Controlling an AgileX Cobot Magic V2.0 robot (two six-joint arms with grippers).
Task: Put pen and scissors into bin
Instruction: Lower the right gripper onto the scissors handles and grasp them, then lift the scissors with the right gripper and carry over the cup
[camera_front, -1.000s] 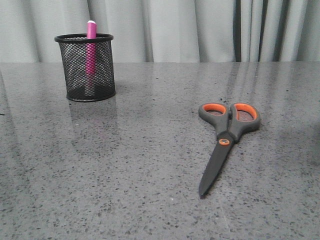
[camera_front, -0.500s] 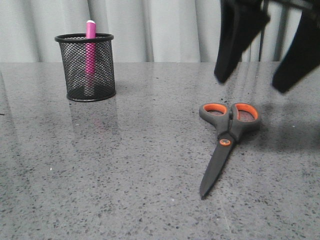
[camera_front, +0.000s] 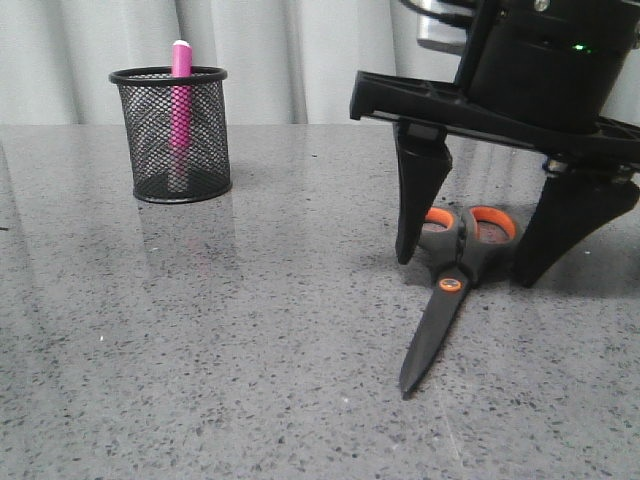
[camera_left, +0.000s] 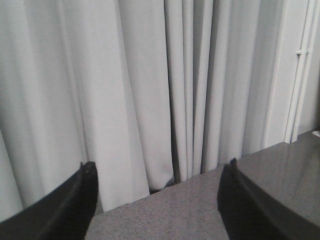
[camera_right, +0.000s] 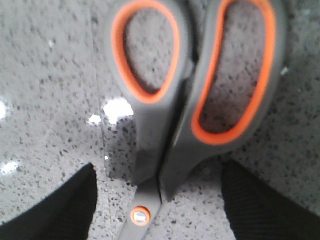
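Note:
The scissors (camera_front: 450, 283) lie flat and closed on the grey table, handles away from me, blade tip toward me. My right gripper (camera_front: 465, 268) is open and low over them, one finger on each side of the handles near the orange pivot (camera_right: 140, 216). The orange-lined loops (camera_right: 200, 75) fill the right wrist view. The pink pen (camera_front: 181, 95) stands upright inside the black mesh bin (camera_front: 172, 133) at the far left. My left gripper (camera_left: 159, 200) is open and empty, facing the curtain; it does not show in the front view.
A grey-white curtain (camera_front: 300, 60) hangs behind the table's far edge. The speckled grey tabletop (camera_front: 250, 350) stretches between the bin and the scissors. A white pipe (camera_left: 300, 75) runs down the wall in the left wrist view.
My right gripper has come down from above into the front view and now straddles the scissors' handles. The scissors, pen and bin have not moved.

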